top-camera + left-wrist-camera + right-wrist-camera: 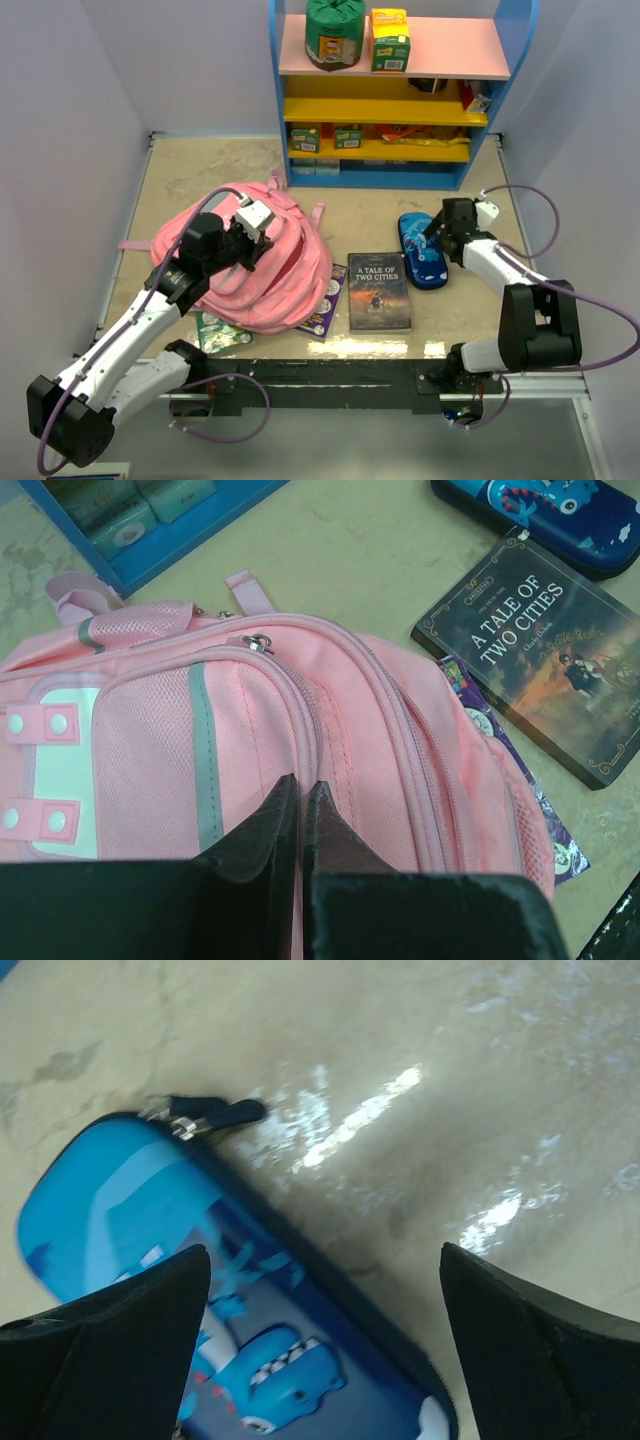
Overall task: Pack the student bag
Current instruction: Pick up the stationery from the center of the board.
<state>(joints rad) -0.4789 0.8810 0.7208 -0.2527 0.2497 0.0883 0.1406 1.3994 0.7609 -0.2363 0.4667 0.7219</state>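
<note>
Lying on the left half of the table (200,170), the bag (275,280) is seen front side up, with its straps spread towards the shelf (390,100). The left gripper (302,785) is held low over the front pocket, its fingers (265,825) pressed together with only a slit between them. Whether any fabric is pinched there cannot be told. A purple booklet (325,308) is partly covered by the bag's right edge, and a book (379,292) is laid flat just beside it. Further right, the right gripper (325,1250) is poised over a blue case (150,1260), its fingers spread wide apart — nothing is held between them, and the case is left flat on the table.
</note>
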